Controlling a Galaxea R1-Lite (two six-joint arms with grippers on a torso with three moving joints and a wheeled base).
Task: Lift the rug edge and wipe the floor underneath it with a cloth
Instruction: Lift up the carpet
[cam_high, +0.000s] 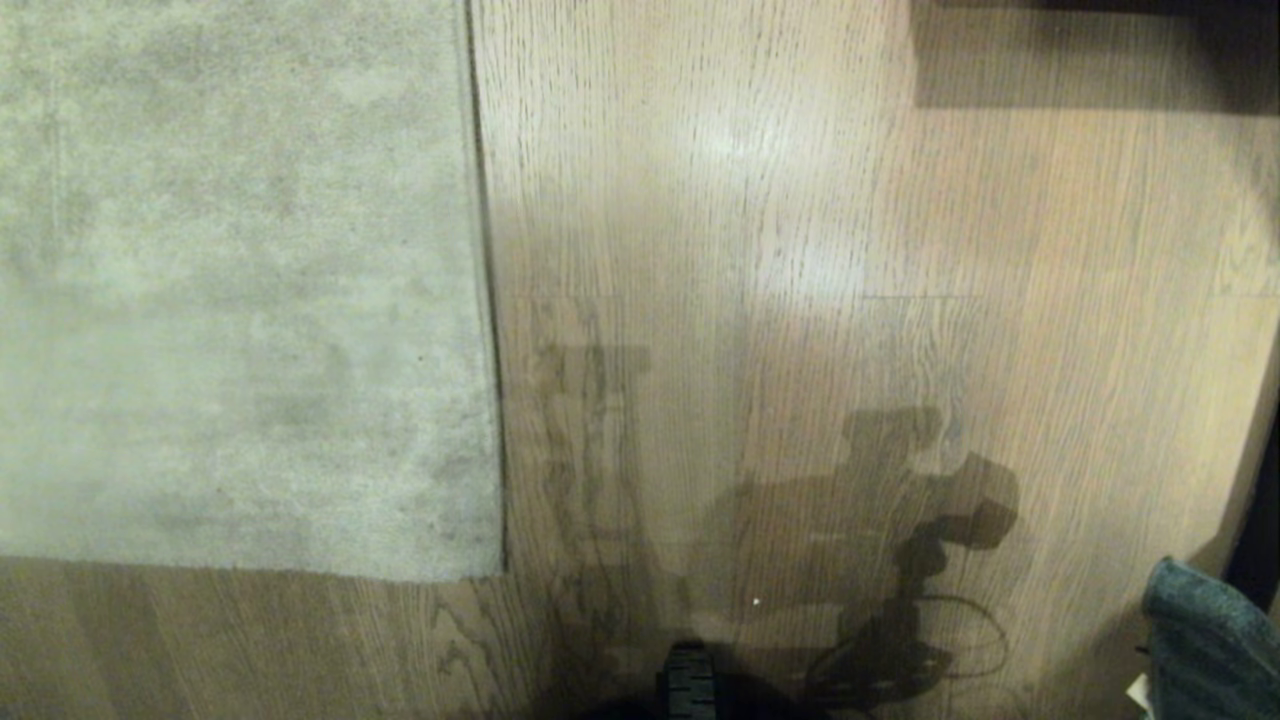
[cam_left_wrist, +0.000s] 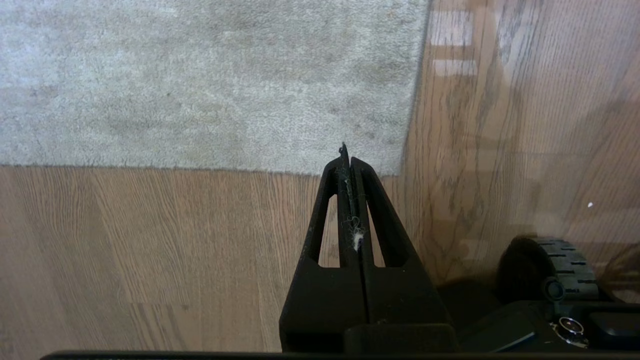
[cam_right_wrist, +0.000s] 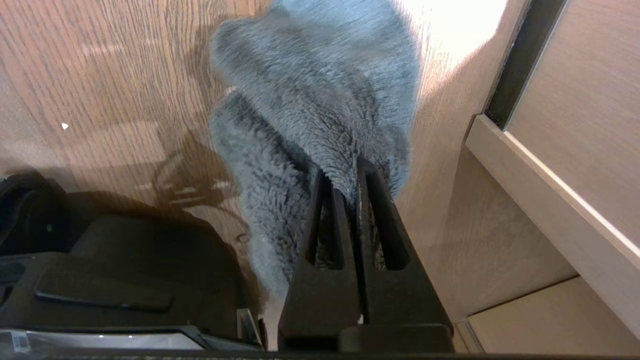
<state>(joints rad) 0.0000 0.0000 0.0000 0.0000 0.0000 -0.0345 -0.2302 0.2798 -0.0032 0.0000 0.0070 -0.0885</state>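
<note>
The pale grey mottled rug (cam_high: 240, 290) lies flat on the wooden floor (cam_high: 800, 300), filling the left of the head view. Its rug edge (cam_high: 488, 300) runs straight down to a square corner (cam_high: 498, 572). The fuzzy grey-teal cloth (cam_high: 1205, 640) hangs at the lower right, pinched in my right gripper (cam_right_wrist: 348, 172), which is shut on it just above the floor (cam_right_wrist: 100, 75). My left gripper (cam_left_wrist: 346, 155) is shut and empty, a wisp of lint stuck between its fingers. It hovers over the floor (cam_left_wrist: 150, 250) just short of the rug corner (cam_left_wrist: 400, 167).
My dark base and a wheel (cam_left_wrist: 565, 270) sit close behind both arms, casting a shadow (cam_high: 860, 540) on the planks. A pale wooden cabinet or skirting (cam_right_wrist: 560, 165) stands right beside the cloth. A dark furniture shape (cam_high: 1090, 50) sits at the far right.
</note>
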